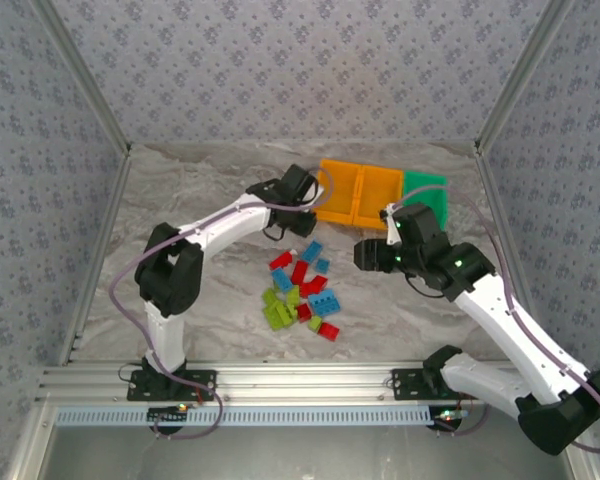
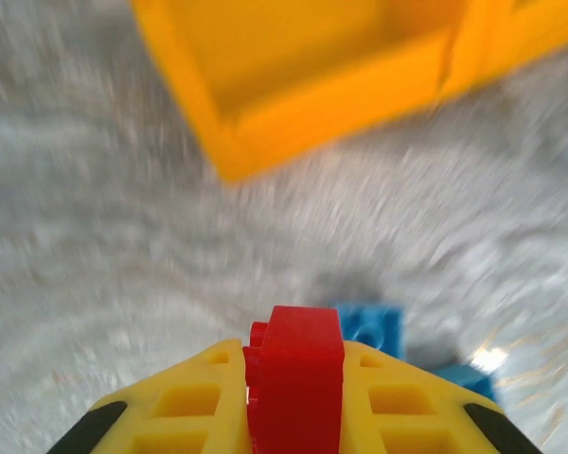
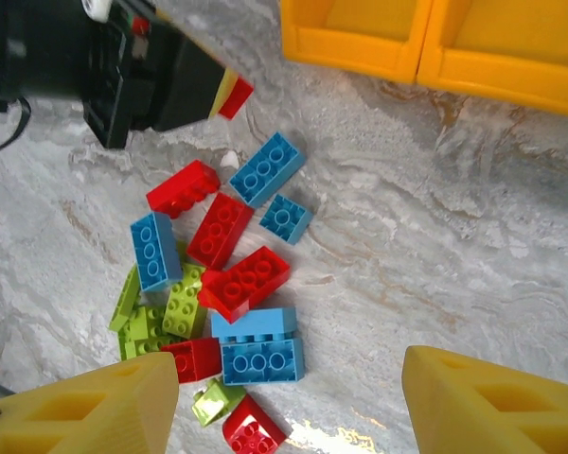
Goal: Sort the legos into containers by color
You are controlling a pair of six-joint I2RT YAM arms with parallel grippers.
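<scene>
While sorting by colour, treat the left tool [image 1: 302, 190] as loaded: clamped shut on one red brick [image 2: 295, 364], gripped by its sides between the yellow fingers [image 2: 199, 397] and raised off the bench [image 1: 200, 190]. Held just left of the left orange bin [image 2: 293, 123], presumably high enough to clear the bin wall before release. Read the blur in the left wrist view as motion. Judge the carry as part-way, with the brick not yet over the opening.

Regard the right tool [image 3: 289, 402] as empty, fingers standing apart, hanging just right of the pile of legos [image 1: 300, 290] and facing it. Placed there, most likely, to line up the next pick without crossing the left arm's path.

Expect red, blue and lime green bricks loose on the bench, near of the bins [image 1: 365, 215], several touching or overlapping. Find the bins at the far side, a little right of centre, joined in a row: two orange, then a green bin [image 1: 427, 197] rightmost. Contents of the bins: none seen. Watch the gap between the two tools beside the bins; hold the right tool back until release.
</scene>
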